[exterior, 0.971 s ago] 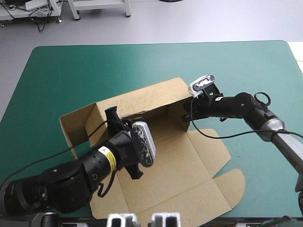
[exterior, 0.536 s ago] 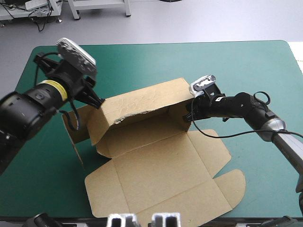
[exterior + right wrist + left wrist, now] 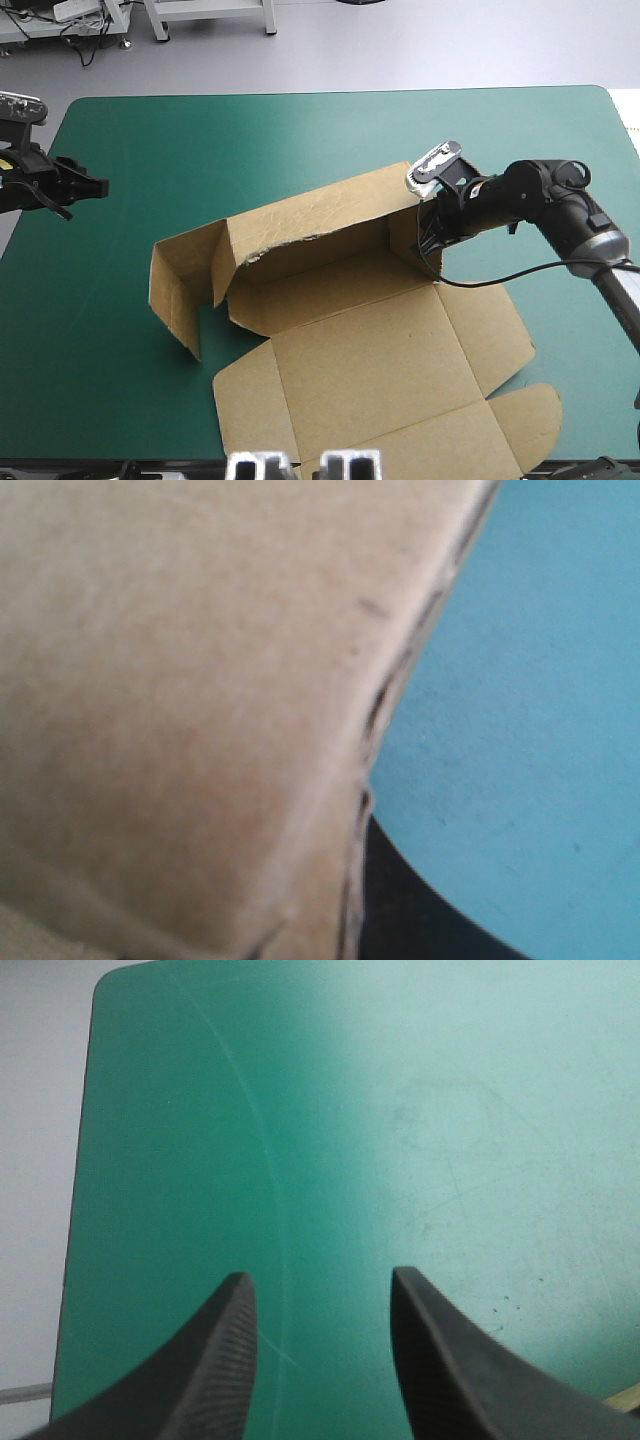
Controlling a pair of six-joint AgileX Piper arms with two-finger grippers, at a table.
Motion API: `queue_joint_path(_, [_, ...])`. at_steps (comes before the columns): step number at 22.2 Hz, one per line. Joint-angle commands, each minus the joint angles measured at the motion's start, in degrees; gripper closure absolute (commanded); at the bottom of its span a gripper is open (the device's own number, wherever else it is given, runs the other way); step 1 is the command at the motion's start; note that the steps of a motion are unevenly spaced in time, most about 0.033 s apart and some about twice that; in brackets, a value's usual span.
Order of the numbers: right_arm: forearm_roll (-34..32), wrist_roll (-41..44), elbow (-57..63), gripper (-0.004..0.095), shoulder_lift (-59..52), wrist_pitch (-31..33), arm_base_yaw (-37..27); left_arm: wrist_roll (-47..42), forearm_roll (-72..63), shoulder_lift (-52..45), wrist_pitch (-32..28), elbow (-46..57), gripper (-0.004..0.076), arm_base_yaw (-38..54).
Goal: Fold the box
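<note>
Step in hand: raising walls, roughly early-to-mid. The box (image 3: 370, 340) sits mid-table on the teal-green cover (image 3: 250, 130) and runs out toward 5 o'clock. The back wall (image 3: 310, 215) is up along the 12 o'clock side. The left end flap (image 3: 180, 275) stands at 9 o'clock but is swung outward, not squared or tucked. The front panels (image 3: 400, 400) lie flat toward 6.

The right gripper (image 3: 432, 240) is at the wall's 3 o'clock corner. In its wrist view the board fills the gap, with one black finger (image 3: 400, 910) showing past its edge. That reads as pinching the box's right end, nearly closed on the sheet.

The left gripper (image 3: 88, 187) is at the table's 9 o'clock edge, well apart from the box. Its fingers (image 3: 225, 1360) are spread with nothing between them and only bare cover ahead.

Next move, as a judgement: the left arm needs to come in to the 9 o'clock flap and swing it square to the back wall while the right one pins the corner. The board looks springy, so the wall likely sags if the right lets go.

Hard to see:
- The right gripper's second finger is behind the board.
- The actual contact is masked by the wrist in the high view.
- The right end flap is barely readable.
- The front panels are cut off at 6 o'clock.
- Whether any tab is tucked can't be told.
</note>
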Motion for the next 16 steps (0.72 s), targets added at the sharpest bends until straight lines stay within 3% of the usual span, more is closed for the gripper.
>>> queue_joint_path(1, [-7.47, 2.96, -5.83, 0.0932, -1.53, 11.49, -0.45, 0.22, -2.37, -1.02, -2.69, -1.63, 0.0416, 0.53])
queue_joint_path(2, [-10.3, 4.57, -7.7, 0.0933, -0.06, 15.2, -0.45, 0.37, -3.12, -1.02, -3.25, -1.63, 0.0416, 0.53])
queue_joint_path(6, [-6.07, 4.28, -10.79, 0.0933, 6.9, 15.09, -3.51, 1.87, -4.67, -1.02, -3.45, -1.63, 0.0416, 0.53])
queue_joint_path(12, [-5.44, 5.79, -26.54, 0.0928, 25.27, 15.09, -5.06, 1.87, -5.15, -0.68, -3.45, -1.63, 0.0416, 0.53])
queue_joint_path(14, [-5.44, 5.93, -30.13, 0.0894, 27.71, 15.09, -5.06, 1.87, -4.94, -0.49, -3.45, -1.63, 0.0416, 0.53])
queue_joint_path(16, [-5.19, 5.93, -33.7, 0.079, 29.15, 15.09, -5.06, 1.87, -5.19, -0.4, -3.29, -1.63, 0.0416, 0.53])
